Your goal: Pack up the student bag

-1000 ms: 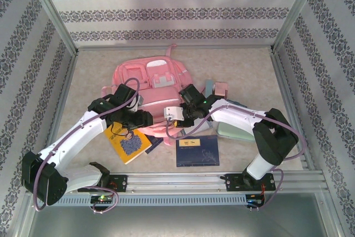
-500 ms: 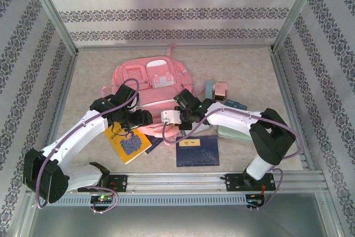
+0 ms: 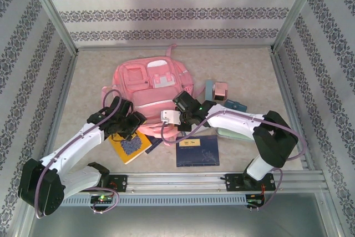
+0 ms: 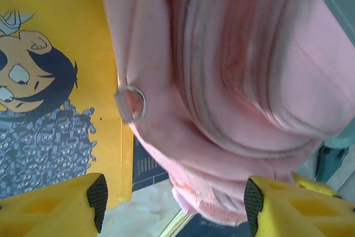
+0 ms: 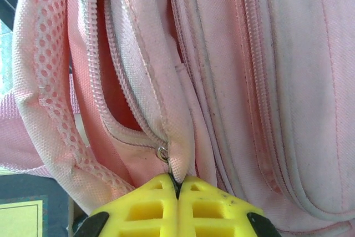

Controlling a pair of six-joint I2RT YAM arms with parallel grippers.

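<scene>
Your right fingers (image 5: 177, 186) are pinched together on the student bag (image 3: 150, 84) at its zip. Your left fingers (image 4: 99, 192) stand apart, the bag just ahead between them, with a yellow book (image 4: 50, 81) alongside.

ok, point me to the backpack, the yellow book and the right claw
backpack (image 3: 152, 95), top view, front panel.
yellow book (image 3: 132, 147), top view, middle of the cover.
right claw (image 5: 177, 182), right wrist view, between the closed fingertips.

The student bag (image 3: 148, 84) is pink all over — mesh, zips, lining. Near left, a yellow book (image 3: 128, 147) with a dark-haired cartoon face; near right, a navy book (image 3: 198, 154) — pale label. Mottled beige desk (image 3: 249, 70).
</scene>
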